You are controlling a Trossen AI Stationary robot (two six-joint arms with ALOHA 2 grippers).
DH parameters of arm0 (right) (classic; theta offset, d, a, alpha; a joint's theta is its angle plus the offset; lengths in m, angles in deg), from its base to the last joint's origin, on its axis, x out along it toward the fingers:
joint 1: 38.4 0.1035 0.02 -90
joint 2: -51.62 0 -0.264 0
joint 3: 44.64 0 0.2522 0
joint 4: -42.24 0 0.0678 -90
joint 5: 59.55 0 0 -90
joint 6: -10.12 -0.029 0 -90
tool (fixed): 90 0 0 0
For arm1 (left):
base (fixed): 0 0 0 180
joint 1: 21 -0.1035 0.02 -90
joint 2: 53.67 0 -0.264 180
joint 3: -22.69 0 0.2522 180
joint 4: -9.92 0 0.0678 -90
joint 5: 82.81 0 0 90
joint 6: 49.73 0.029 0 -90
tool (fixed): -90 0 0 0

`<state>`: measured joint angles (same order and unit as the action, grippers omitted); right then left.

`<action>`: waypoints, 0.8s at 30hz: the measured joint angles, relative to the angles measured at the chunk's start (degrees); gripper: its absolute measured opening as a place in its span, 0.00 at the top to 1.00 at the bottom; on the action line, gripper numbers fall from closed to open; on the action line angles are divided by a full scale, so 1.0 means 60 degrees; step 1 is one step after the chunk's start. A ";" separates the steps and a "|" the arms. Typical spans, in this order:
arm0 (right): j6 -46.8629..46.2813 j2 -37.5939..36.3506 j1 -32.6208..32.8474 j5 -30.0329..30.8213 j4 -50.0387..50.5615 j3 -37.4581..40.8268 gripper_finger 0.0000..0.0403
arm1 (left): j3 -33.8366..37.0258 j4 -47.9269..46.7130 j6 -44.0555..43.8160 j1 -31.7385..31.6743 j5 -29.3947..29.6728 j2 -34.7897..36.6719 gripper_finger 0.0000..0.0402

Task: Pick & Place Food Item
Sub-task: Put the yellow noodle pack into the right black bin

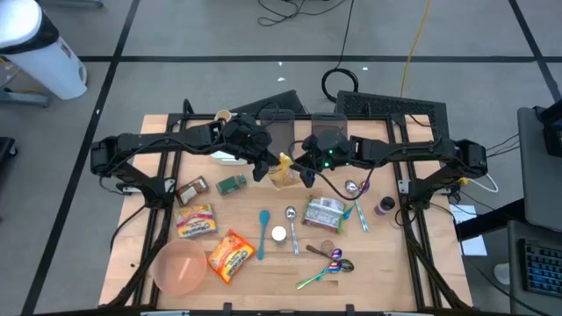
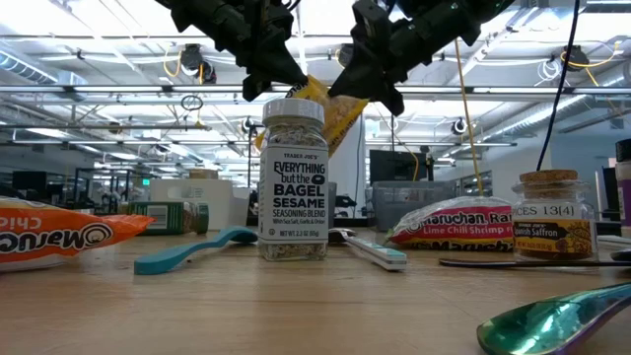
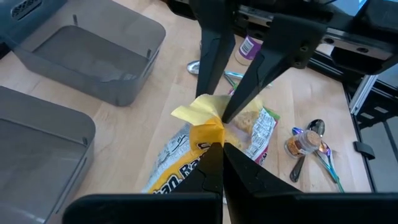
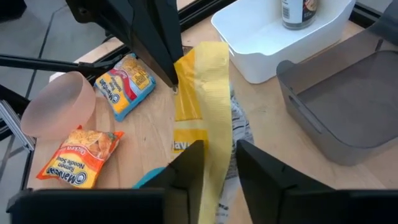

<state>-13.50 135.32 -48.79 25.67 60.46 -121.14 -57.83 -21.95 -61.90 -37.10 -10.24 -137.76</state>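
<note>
A yellow food packet [image 1: 283, 169] with black-and-white print hangs in the air over the middle of the table, between my two grippers. My left gripper [image 3: 221, 149] is shut on the packet from the table's left side. My right gripper [image 4: 217, 158] meets it from the right, its fingers closing on the packet's yellow end. In the low view the packet [image 2: 333, 110] shows behind and above a seasoning jar, with my left gripper [image 2: 274, 77] and right gripper [image 2: 367, 87] on either side of it. My left gripper pinches the packet's crumpled yellow upper end [image 3: 212, 132] between its two fingers, slanting down from the table's left. The packet hangs below the fingers, clear of the table. My right gripper is closing on the yellow flap at the same upper end [image 4: 216, 140] between its two fingers [image 3: 214, 87], slanting down from the table's right. The flap runs along the gap between the fingers.
Two grey bins [image 3: 93, 56] and a white tub [image 4: 292, 37] holding a jar stand at the far side. Below lie Maruchan packets [image 1: 230, 254], a pink bowl [image 1: 180, 266], spoons [image 1: 263, 233], the seasoning jar [image 2: 292, 182] and a corked spice jar [image 2: 554, 215].
</note>
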 joint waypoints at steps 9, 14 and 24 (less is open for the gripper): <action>0.0130 0.0000 0.0000 -0.0007 0.0044 0.0000 0.97 | 0.0000 0.0011 0.0029 0.0001 0.0007 0.0000 1.00; 0.0139 -0.0004 0.0000 -0.0007 0.0043 0.0000 0.99 | 0.0000 0.0011 0.0033 0.0001 0.0011 0.0000 1.00; 0.0143 -0.0004 0.0000 -0.0007 0.0111 0.0003 1.00 | 0.0000 -0.0001 -0.0110 0.0001 0.0247 0.0003 0.95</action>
<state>-12.64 135.30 -48.79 25.63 61.12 -121.12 -57.83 -21.96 -62.56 -37.09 -8.76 -137.74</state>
